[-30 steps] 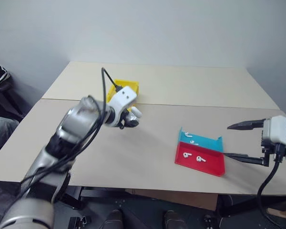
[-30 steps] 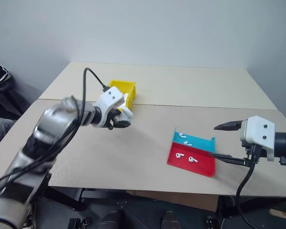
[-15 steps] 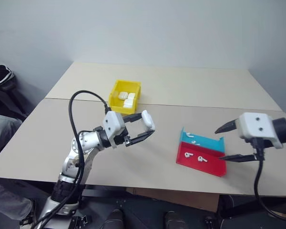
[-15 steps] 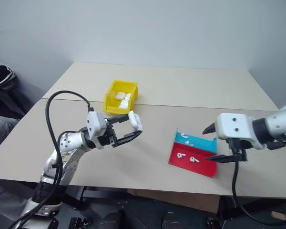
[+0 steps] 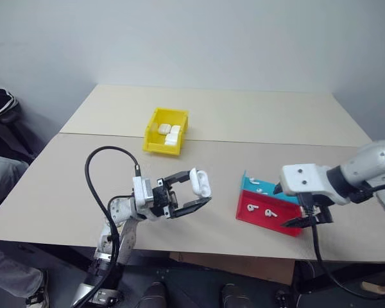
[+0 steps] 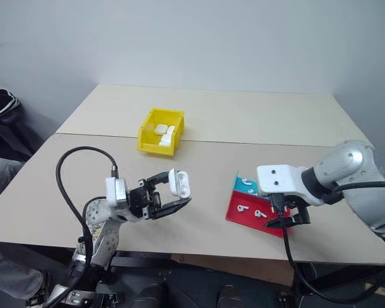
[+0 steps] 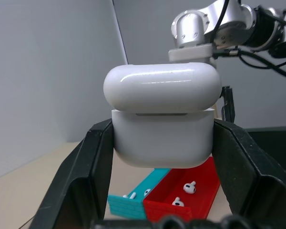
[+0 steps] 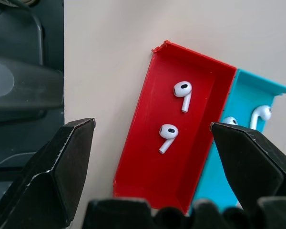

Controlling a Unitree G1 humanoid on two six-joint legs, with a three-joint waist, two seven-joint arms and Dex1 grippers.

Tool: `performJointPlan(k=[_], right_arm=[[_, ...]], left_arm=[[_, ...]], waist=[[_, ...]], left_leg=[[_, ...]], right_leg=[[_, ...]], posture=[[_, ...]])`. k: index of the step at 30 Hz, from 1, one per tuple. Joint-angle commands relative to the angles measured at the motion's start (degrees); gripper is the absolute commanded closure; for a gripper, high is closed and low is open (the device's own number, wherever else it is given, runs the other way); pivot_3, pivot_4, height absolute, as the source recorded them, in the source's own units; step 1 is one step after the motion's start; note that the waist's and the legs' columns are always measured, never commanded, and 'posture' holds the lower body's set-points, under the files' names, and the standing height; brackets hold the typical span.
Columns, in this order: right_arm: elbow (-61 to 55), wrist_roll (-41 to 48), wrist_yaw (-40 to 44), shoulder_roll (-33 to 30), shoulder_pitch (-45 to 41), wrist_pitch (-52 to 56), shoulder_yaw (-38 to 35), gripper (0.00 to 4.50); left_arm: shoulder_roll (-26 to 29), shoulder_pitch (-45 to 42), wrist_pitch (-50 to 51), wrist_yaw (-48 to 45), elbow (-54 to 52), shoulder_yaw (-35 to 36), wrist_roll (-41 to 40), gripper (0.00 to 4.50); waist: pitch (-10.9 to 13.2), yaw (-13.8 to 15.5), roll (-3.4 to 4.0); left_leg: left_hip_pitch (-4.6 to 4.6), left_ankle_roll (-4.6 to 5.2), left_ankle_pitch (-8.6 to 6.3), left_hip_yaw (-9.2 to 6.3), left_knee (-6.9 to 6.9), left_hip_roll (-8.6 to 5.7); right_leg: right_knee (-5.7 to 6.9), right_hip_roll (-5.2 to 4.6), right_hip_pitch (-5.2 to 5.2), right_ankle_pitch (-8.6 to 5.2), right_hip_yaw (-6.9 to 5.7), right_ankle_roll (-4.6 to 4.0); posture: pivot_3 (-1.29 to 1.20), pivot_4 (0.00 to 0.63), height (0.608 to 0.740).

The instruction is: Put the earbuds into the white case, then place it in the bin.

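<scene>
At the near edge of the pale beige bench (image 5: 83, 186), the left hand (image 5: 194, 190) is clamped on one small glossy white rounded plastic case (image 5: 200, 182), lid open, held above the bench. To the right, the right hand (image 5: 287, 206) hangs with its two black fingers wide apart over a flat red and teal plastic tray (image 5: 253, 218). Four tiny glossy white earbuds lie in it: two in the red half (image 8: 176, 114), two in the teal half (image 8: 260, 113). Farther back, mid-bench, stands one small bright yellow open-top plastic bin (image 5: 153, 142) with at least three white cases (image 5: 169, 133) inside. No writing is readable anywhere.
</scene>
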Motion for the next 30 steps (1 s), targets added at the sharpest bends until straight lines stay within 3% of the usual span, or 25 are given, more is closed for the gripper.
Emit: performJointPlan(k=[1, 5, 8, 10, 17, 20, 30], right_arm=[[-0.5, -2.6, -1.6, 1.3, -1.2, 3.2, 1.4, 0.00], [-0.4, -4.1, -3.0, 2.7, -1.5, 5.6, 2.7, 0.00], [-0.6, -4.6, -3.6, 3.5, -1.7, 7.4, 3.1, 0.57], [-0.5, -5.3, -4.6, 4.2, -1.8, 8.7, 3.5, 1.20], [0.4, -7.4, -6.5, 6.1, -1.9, 11.8, 5.9, 1.20], [1.8, -9.8, -7.9, 7.0, -2.1, 12.6, 8.1, 1.79], [5.5, -13.2, -10.2, 9.1, -2.3, 13.1, 10.3, 1.79]], left_arm=[[-0.7, 1.0, 2.0, 0.7, -4.3, 0.9, -4.1, 1.73], [-0.2, 2.1, 4.0, 0.8, -6.3, 1.8, -6.1, 1.73], [0.7, 3.0, 5.0, 0.4, -7.4, 2.0, -6.3, 1.73], [1.0, 3.4, 5.3, 0.4, -8.0, 2.1, -6.6, 1.73], [0.8, 3.6, 5.8, 0.8, -8.8, 2.2, -6.1, 1.73], [0.9, 4.0, 6.0, 1.0, -9.3, 2.0, -6.0, 1.73], [1.4, 4.7, 6.9, 2.1, -10.5, 1.6, -4.9, 1.73]], waist=[[0.0, 0.0, 0.00], [0.0, 0.0, 0.00], [0.0, -0.1, 0.01], [0.0, 0.0, 0.01], [0.0, 0.0, 0.01], [0.0, -0.1, 0.01], [0.0, -0.1, 0.01]], left_leg=[[-0.01, 0.00, 0.00, 0.00, 0.00, 0.00], [-0.01, 0.00, 0.00, 0.00, 0.00, 0.00], [0.00, 0.00, 0.00, -0.01, 0.00, 0.00], [0.00, 0.00, 0.00, -0.01, 0.00, 0.00], [-0.01, 0.00, 0.00, -0.01, 0.00, 0.00], [-0.01, 0.00, 0.00, -0.01, 0.00, 0.00], [-0.02, -0.01, 0.00, 0.00, -0.01, 0.01]], right_leg=[[0.00, 0.00, 0.00, 0.00, 0.00, 0.00], [0.01, 0.00, -0.02, 0.00, 0.00, 0.00], [0.03, 0.01, -0.02, 0.00, 0.00, -0.01], [0.02, 0.01, -0.02, 0.00, 0.00, -0.01], [0.01, 0.01, -0.02, -0.01, 0.00, -0.01], [0.00, 0.01, -0.02, -0.01, 0.00, -0.01], [-0.02, 0.01, -0.03, -0.01, 0.00, -0.02]], posture=[[0.00, 0.150, 0.740], [0.00, 0.150, 0.740], [0.00, 0.150, 0.740], [0.00, 0.150, 0.740], [0.00, 0.150, 0.740], [0.00, 0.150, 0.740], [0.00, 0.150, 0.740]])
